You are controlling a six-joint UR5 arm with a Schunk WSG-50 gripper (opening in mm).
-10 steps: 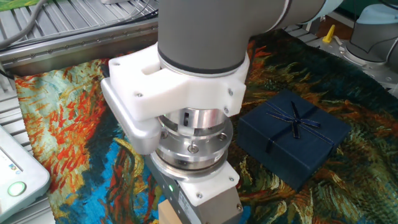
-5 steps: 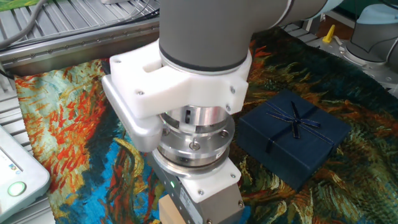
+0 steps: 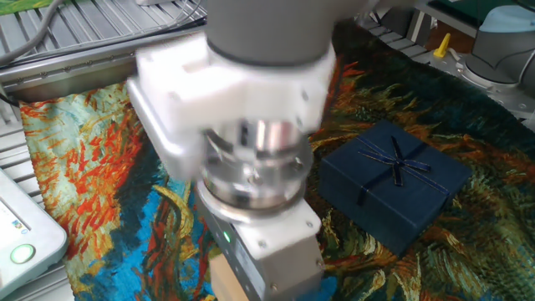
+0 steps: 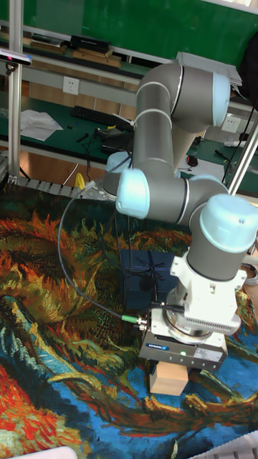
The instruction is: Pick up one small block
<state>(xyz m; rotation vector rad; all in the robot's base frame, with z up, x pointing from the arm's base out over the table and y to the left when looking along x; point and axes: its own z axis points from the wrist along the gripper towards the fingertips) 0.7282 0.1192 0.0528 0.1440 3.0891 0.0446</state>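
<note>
Your gripper [image 4: 170, 371] sits clamped around the small block [image 4: 169, 378], holding it just above the painted cloth [image 4: 43, 315]. You have one block and one blue gift box [image 3: 393, 184], which lies beside the arm.

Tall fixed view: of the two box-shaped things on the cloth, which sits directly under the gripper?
The small block, a plain pale peach cube right beneath the gripper. The larger dark blue ribboned gift box lies farther back, beside the arm.
</note>
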